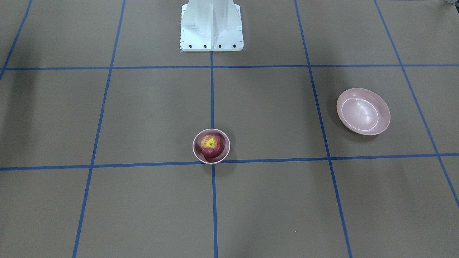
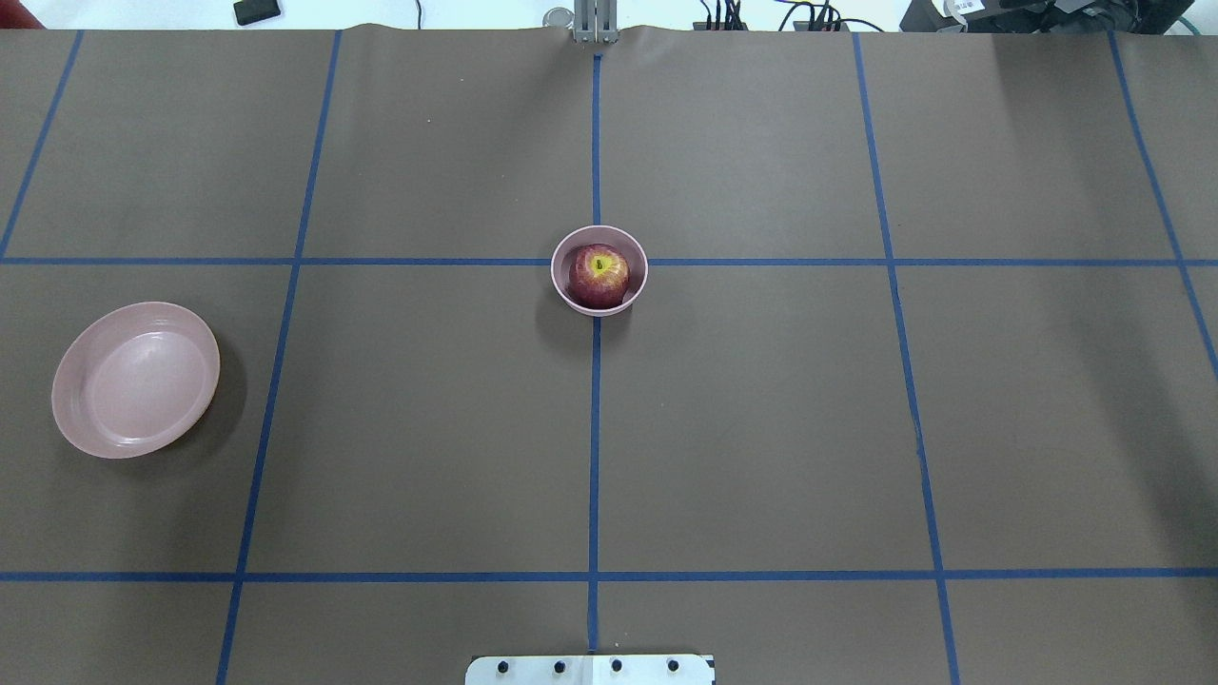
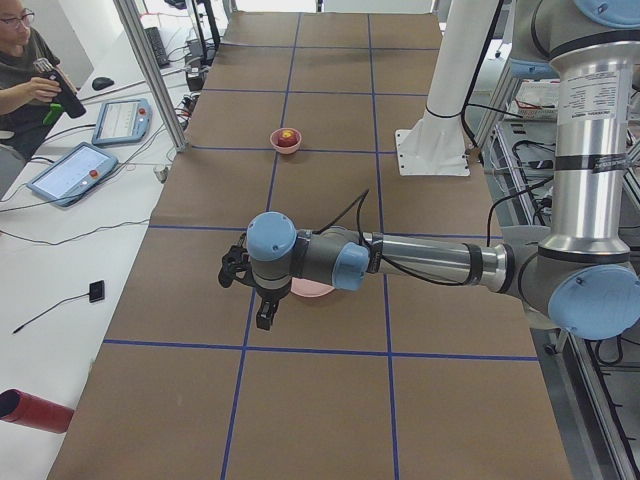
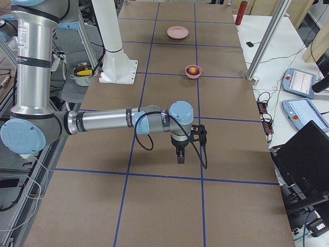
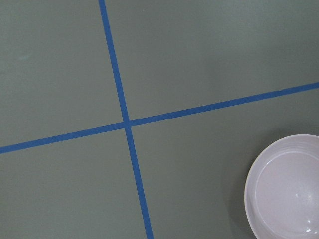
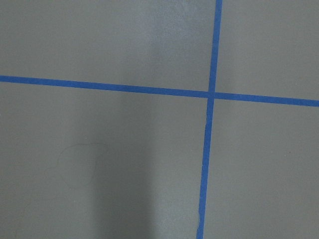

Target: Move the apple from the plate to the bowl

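Resting in bowl (image 2: pixel 556 272), apple (image 2: pixel 599 277), plate (image 2: pixel 135 379) well apart — left gripper (image 3: pixel 264 316), right gripper (image 4: pixel 180 157), finger spread untellable.

Tabletop (image 2: pixel 761 428): flat, covered in brown paper, divided into large rectangles by blue tape lines (image 2: pixel 595 428).

Lying directly on it:
- Bowl (image 2: pixel 558 276): small, deep, pink; upright over a crossing of the centre tape line and a cross line.
- Plate (image 2: pixel 135 379): wide, shallow, pink; well apart from the bowl on the robot's left, slightly nearer the robot.
- White bolted base plate (image 2: pixel 590 669): well apart from the bowl, robot-side, on the same centre line.
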